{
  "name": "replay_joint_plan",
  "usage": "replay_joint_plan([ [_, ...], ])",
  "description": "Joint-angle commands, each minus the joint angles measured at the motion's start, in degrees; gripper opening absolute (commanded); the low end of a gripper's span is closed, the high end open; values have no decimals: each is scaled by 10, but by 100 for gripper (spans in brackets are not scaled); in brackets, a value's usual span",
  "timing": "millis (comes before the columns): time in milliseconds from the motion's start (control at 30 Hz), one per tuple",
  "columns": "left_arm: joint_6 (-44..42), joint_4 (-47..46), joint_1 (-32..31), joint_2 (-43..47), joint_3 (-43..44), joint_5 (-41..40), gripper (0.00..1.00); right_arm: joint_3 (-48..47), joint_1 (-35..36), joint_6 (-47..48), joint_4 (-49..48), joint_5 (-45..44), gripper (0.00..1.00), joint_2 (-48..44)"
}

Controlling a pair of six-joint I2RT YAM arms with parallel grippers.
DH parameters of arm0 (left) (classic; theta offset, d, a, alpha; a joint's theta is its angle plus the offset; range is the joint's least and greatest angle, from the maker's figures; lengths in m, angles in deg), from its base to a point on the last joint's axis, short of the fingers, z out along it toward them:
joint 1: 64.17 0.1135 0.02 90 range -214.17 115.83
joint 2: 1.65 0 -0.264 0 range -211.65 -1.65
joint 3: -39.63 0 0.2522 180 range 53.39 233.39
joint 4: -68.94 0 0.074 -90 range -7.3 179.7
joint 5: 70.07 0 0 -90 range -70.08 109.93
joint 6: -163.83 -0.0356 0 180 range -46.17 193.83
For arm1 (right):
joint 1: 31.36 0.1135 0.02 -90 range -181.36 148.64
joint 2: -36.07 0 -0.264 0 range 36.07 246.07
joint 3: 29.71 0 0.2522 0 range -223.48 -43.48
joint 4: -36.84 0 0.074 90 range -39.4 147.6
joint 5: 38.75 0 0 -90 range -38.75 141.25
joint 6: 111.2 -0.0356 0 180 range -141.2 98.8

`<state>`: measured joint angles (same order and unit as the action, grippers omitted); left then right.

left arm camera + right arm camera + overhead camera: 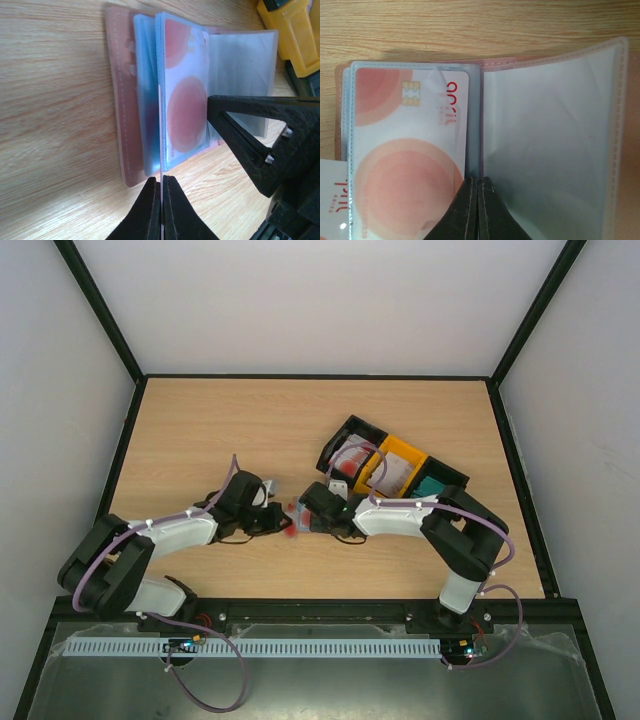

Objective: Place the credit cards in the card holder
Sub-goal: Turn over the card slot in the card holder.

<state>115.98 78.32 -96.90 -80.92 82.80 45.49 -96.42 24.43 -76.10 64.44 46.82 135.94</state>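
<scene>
The card holder [292, 519] lies open on the table [200, 430], between the two arms and near the trays [352, 430], where more cards [400, 476] wait. The left gripper [161, 195] is clamped tight on the edge of a red-and-white card [161, 100], apparently to put it into the holder. The right gripper [478, 197] is closed too, its tips at the fold beside a red-and-white card [410, 150] already sleeved. Whether it pinches anything I cannot tell. An empty sleeve [545, 140] lies exposed, likely for the next card.
</scene>
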Motion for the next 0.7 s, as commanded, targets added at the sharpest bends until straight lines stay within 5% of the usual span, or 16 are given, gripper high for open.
replay_joint_plan([
  [0, -14, -15, -5, 14, -6, 38, 3, 19, -3, -9, -12, 5, 3, -1],
  [667, -38, -41, -39, -26, 52, 89, 3, 97, -4, -37, -68, -79, 40, -169],
])
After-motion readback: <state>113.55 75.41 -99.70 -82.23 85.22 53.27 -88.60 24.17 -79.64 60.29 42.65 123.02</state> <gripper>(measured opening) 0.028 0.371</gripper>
